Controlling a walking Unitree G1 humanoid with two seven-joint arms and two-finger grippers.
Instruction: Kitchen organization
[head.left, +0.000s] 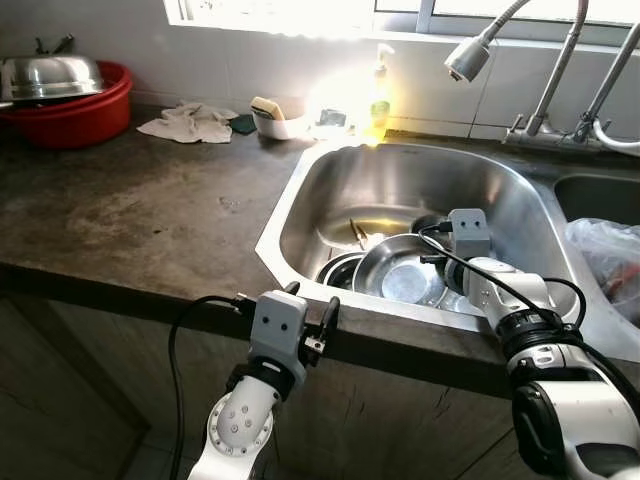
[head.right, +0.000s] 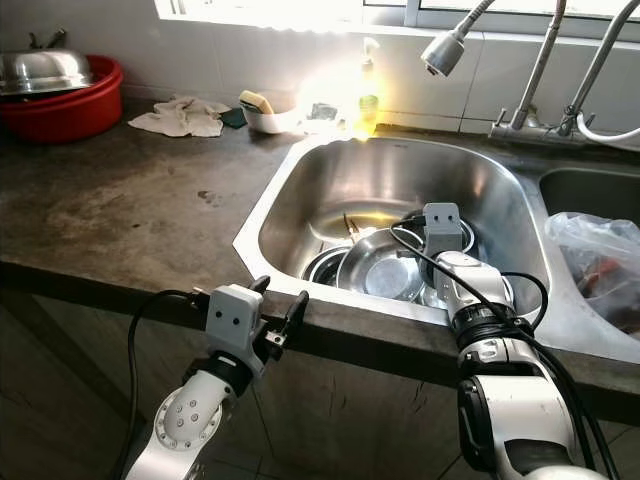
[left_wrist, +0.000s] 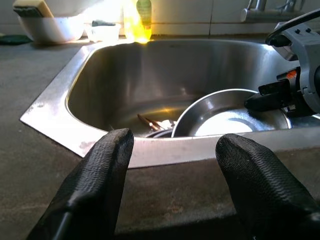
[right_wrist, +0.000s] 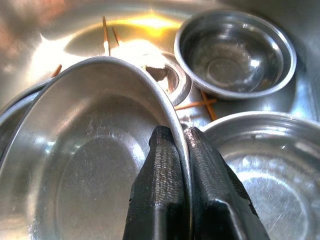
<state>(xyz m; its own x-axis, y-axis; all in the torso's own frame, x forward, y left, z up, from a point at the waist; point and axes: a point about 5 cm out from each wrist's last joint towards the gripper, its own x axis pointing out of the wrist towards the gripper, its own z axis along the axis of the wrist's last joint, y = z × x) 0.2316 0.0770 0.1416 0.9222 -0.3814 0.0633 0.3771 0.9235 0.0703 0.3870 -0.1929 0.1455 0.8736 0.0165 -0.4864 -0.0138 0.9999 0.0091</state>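
A stainless steel sink (head.left: 300, 215) set into a dark, worn table (head.left: 130, 215) is seen from above, with several steel dishes piled in its basin. The right gripper (right_wrist: 181, 150) is lowered into the basin, its two black fingers pressed together on the rim of a large steel bowl (head.left: 398, 272), which is held pinched between them and tilted on edge. Beside that bowl, a second steel dish (right_wrist: 265, 165) is seen lying flat, and a smaller round steel bowl (right_wrist: 235, 52) is set farther back in the basin, apart from the gripper. Thin wooden sticks (right_wrist: 106, 35), perhaps chopsticks, are scattered on the sink floor among the dishes.

The left gripper (left_wrist: 170, 145) is held outside the sink, just above the front edge of the table, with its fingers spread wide and nothing between them.

Behind the sink, a bottle of yellow dish soap (head.left: 380, 95) is lit by strong glare from the window, next to a white bowl holding a sponge (head.left: 275, 118). A crumpled white cloth (head.left: 190, 122) is left on the table near a red basin (head.left: 75, 115) with a steel lid on it. A flexible faucet (head.left: 470, 55) is bent over the sink, and a clear plastic bag (head.left: 605, 250) is seen at the adjoining basin on the right.
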